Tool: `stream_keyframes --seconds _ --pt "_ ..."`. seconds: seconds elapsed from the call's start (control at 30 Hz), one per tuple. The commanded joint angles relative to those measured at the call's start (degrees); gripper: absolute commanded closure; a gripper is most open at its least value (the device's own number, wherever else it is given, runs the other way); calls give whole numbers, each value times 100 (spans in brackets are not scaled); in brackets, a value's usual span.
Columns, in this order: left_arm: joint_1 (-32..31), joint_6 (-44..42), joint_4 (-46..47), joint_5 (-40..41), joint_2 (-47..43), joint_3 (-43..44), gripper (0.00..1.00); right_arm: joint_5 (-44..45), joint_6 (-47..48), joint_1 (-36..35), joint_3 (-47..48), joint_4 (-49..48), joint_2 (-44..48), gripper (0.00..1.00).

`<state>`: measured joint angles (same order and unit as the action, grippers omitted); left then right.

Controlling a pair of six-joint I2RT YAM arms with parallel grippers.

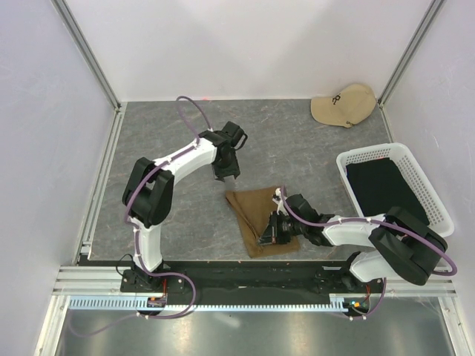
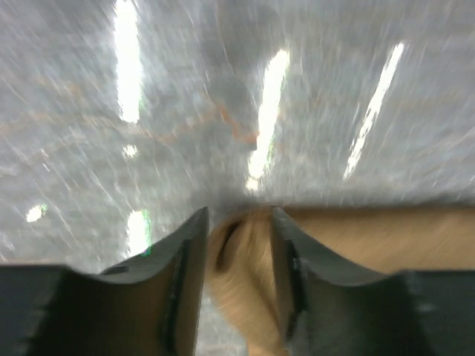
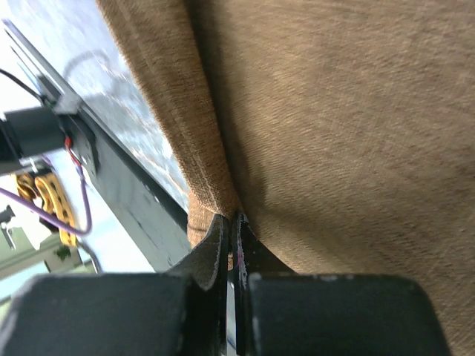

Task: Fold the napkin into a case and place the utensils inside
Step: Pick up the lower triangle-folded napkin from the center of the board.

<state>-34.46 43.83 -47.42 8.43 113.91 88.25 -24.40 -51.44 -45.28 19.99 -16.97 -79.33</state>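
Grey marbled worktop [image 1: 297, 141]: olive-brown soft cloth napkin [image 1: 256, 215] lying left of white plastic mesh basket [image 1: 371, 151]. Right gripper [image 1: 265, 233] fingers [image 3: 215, 248] pinched tight on its near edge. Left gripper [image 1: 225, 176] fingers [image 2: 185, 259] apart, cloth showing between them.

L gripper [image 1: 225, 176]: jaws apart, aimed down | R gripper [image 1: 263, 238]: jaws pinched shut

The napkin [image 1: 256, 219] lies mid-counter [image 1: 171, 126], toward the front edge. The basket [image 1: 434, 202] stands to its right, with fabric [image 1: 382, 189] in it. The cap [image 1: 344, 105] sits behind the basket, in the far right corner.
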Motion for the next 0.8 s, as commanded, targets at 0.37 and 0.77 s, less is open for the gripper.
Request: stream_keyframes --seconds 0.37,0.77 --pt "624 151 2104 -1781 -2293 -2670 32 -258 213 -60 400 721 277 100" --pt "941 836 5312 -3259 -2699 -4983 25 -311 143 -43 559 845 462 100"
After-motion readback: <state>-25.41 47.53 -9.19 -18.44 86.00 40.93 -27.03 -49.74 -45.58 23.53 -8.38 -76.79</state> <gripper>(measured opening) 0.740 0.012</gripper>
